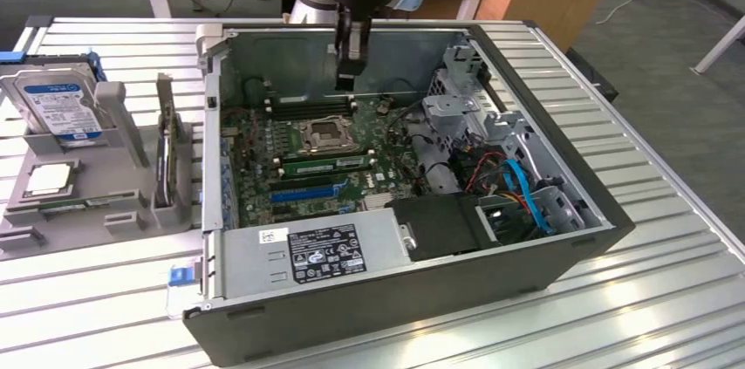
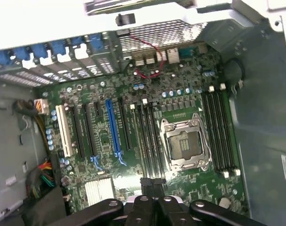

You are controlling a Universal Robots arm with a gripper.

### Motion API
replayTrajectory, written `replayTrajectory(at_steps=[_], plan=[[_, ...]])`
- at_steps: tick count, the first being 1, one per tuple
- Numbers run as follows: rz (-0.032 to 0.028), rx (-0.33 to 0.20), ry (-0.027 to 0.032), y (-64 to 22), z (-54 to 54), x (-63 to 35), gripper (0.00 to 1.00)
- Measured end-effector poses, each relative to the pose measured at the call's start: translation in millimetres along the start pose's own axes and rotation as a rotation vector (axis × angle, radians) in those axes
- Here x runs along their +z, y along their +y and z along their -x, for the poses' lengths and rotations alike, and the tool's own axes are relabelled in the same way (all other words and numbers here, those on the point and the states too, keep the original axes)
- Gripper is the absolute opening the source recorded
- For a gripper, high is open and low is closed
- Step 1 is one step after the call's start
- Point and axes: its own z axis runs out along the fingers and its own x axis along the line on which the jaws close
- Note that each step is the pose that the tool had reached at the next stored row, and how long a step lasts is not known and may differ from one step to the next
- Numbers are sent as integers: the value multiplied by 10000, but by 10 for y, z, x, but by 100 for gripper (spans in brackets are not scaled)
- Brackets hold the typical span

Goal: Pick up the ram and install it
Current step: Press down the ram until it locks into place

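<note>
**Pincer clenched over the open case, ram in the tray**

Your gripper (image 1: 347, 81) hangs upper centre of the exterior frame, above the motherboard (image 1: 314, 146), its fingers clenched together. In the wrist view it sits bottom centre (image 2: 152, 188). The ram (image 1: 56, 205) appears to lie at the frame's lower left, in the grey tray (image 1: 117, 221), just in front of the processor chip (image 1: 47, 179).

Ram (image 1: 324, 160): green stick, seated level in motherboard slot beside socket.

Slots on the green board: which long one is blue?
The expansion slot flanked by black slots on both sides. Apart from one white slot, the other long ones are black.
</note>
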Motion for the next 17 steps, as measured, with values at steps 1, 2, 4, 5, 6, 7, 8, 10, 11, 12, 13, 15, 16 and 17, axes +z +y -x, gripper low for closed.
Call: replayTrajectory(at_steps=[1, 2, 4, 5, 6, 7, 8, 10, 11, 12, 13, 15, 16, 17], plan=[[-4, 168, -2, 0, 0, 2, 10], [-9, 335, -5, 0, 0, 3, 10], [-18, 683, -9, 0, 0, 7, 10], [-23, 849, -12, 0, 0, 9, 10], [-27, 1014, -14, 0, 0, 10, 10], [-31, 1179, -16, 0, 0, 11, 10], [-35, 1343, -18, 0, 0, 13, 10], [-44, 1679, -23, 0, 0, 16, 10], [-49, 1848, -25, 0, 0, 17, 10], [-53, 2012, -27, 0, -1, 18, 10], [-57, 2176, -30, 0, -1, 19, 10], [-66, 2503, -34, 0, 0, 22, 10], [-70, 2667, -37, 0, -1, 23, 10], [-74, 2831, -39, 0, -1, 25, 10]])
